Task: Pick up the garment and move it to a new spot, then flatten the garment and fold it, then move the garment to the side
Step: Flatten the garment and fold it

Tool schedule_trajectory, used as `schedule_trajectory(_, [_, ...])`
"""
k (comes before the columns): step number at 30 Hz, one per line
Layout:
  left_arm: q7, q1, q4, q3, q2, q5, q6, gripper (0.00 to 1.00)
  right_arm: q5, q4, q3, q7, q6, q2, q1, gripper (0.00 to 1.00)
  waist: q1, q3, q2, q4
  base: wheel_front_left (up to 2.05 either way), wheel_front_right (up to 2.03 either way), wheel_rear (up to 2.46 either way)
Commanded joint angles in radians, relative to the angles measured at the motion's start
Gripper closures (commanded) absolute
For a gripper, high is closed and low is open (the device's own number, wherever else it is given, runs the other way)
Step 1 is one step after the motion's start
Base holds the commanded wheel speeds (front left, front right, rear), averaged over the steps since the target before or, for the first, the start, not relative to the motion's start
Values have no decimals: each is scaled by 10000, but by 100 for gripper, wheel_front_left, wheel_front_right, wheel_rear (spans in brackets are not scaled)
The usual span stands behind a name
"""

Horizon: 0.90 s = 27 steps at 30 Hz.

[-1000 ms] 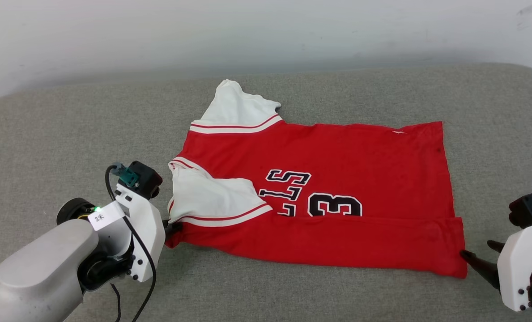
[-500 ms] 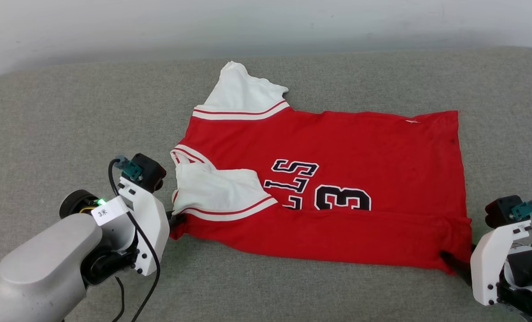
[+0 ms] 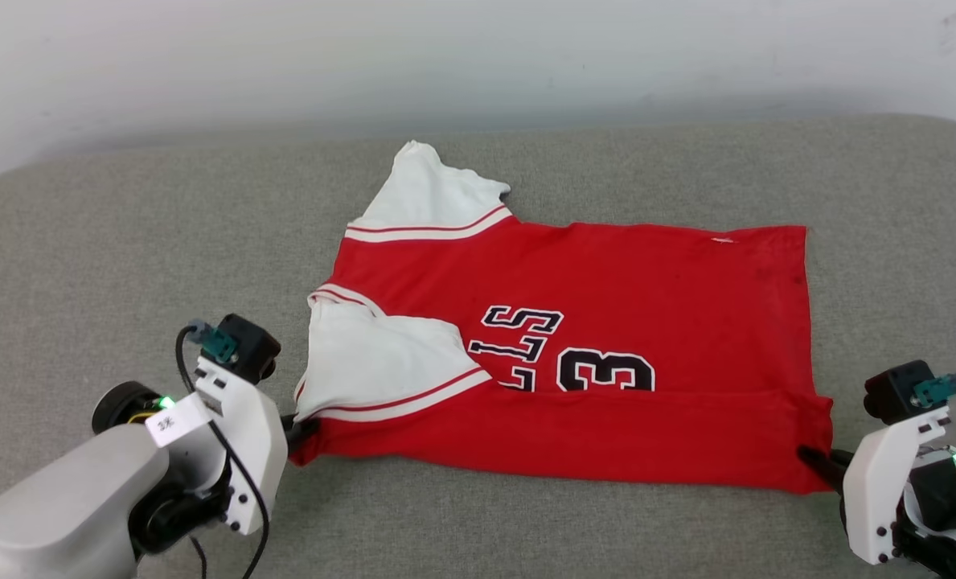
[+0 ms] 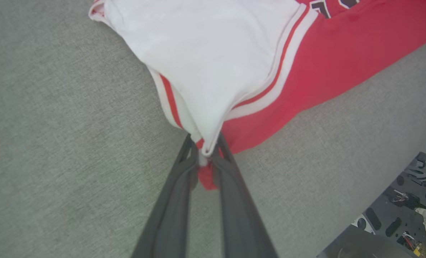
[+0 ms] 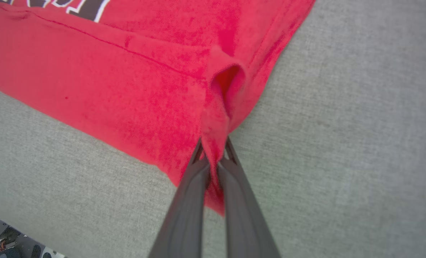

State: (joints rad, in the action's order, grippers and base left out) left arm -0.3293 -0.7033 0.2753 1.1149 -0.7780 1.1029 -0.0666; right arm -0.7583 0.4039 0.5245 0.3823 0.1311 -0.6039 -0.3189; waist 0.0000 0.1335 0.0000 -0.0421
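Garment (image 3: 606,289) on upholstery (image 3: 124,241), left tool (image 3: 307,423) at near left corner, right tool (image 3: 809,457) opposite

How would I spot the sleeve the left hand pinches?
On the grey cushion lies a red jersey. At its left end, the near white sleeve lies folded over the red body beside the dark letters, its corner in the left hand; the far sleeve sticks out past the edge.

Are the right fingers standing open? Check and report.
No, the right fingers are pinched shut on a corner of the garment.
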Motion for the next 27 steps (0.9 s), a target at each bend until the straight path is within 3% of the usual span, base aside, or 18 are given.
schedule_trajectory(1, [87,208,-101,4,-165,-10,83,100,-82,-139,-26,-121,-9,-149,170,100,0,-151,0,-2,0,0,0])
schedule_trajectory(15, [318,1575,-1458,227,-1040,336,766,100,-497,-1231,-593,-60,-10,-893,1342,100,0,-663,0,53,0,0,0])
schedule_trajectory(27, [326,2033,-489,416,-357,704,698,100,-260,-13,-495,106,-9,-139,1186,100,0,-371,0,172,0,0,0])
